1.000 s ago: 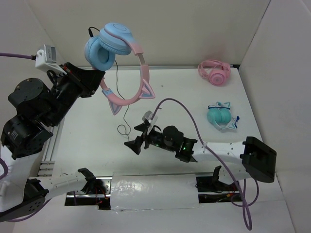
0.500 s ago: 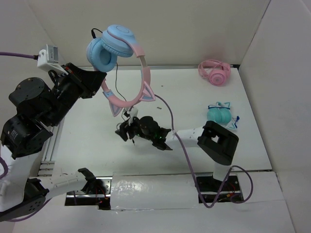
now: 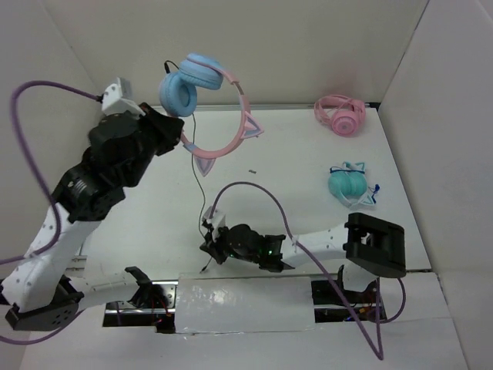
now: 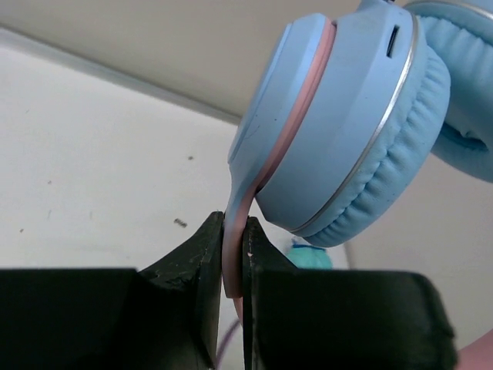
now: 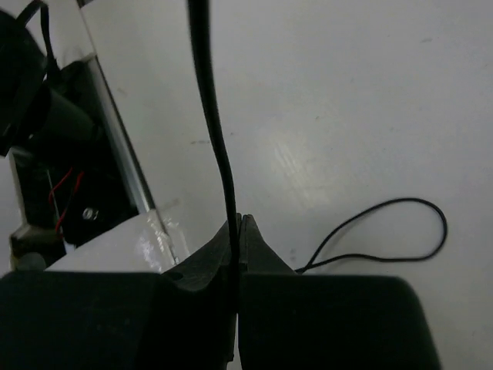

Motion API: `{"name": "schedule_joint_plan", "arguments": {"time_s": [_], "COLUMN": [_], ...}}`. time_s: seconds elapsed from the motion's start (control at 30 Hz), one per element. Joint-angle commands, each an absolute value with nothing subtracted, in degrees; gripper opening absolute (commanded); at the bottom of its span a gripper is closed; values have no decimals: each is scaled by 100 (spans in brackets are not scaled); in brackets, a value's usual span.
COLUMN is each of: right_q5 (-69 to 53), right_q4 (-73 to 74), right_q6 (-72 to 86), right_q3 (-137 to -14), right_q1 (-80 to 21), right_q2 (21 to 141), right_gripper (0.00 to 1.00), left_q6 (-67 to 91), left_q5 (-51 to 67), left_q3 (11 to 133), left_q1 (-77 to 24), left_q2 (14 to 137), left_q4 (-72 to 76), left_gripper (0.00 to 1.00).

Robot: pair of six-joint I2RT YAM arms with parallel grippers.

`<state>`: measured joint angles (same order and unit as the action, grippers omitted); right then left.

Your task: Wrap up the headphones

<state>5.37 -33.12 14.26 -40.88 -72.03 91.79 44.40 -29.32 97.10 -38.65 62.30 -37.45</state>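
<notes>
White worktop [image 3: 146,216] lies below you, with the headphones [image 3: 179,94] held above it near the back wall. Your left tool [image 4: 233,235] is clamped on their pink headband beside a blue ear cup. Your right tool [image 5: 237,227], low by the near edge, is pinched closed on the thin black cable [image 5: 203,77].

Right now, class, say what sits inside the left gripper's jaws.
The left gripper pinches the headphones by the pink band, just below a blue ear cup. Its fingers cover how far the band runs down between them.
</notes>
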Motion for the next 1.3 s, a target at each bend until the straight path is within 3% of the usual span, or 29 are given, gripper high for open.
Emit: {"name": "schedule_joint_plan", "arguments": {"time_s": [0.0,0.3,0.53,0.67,0.8,1.27], "right_q5": [1896,2126,2425,3108,3261,3569], "right_q4": [-2191,-573,640,1115,1608,1872], "right_q6": [1345,931,940,1098,1125,62], "right_q3": [-4130,-4570,-5228,-5554,-5809,-6495], "right_q1": [-7672,-8613,-8640,-8596,-7991,-5960], "right_q2": [8580,7217,6434,6180,5994,5616], "right_gripper": [0,0,0,0,0,0], "left_q6": [5413,6389,6995,7865,7893,5591], "left_q5": [-3567,-3403,-3234,-3462,-3507,-2874], "left_q3": [9510,9949,9019,8737,8036,5644], "left_q1": [-3832,-2956,-2479,-2434,-2496,-2768], "left_q2": [6565,7743,7892,7954,7596,5432], "left_q4": [-3313,-4393,-4482,-5395,-5520,-3516], "left_gripper": [0,0,0,0,0,0]}}
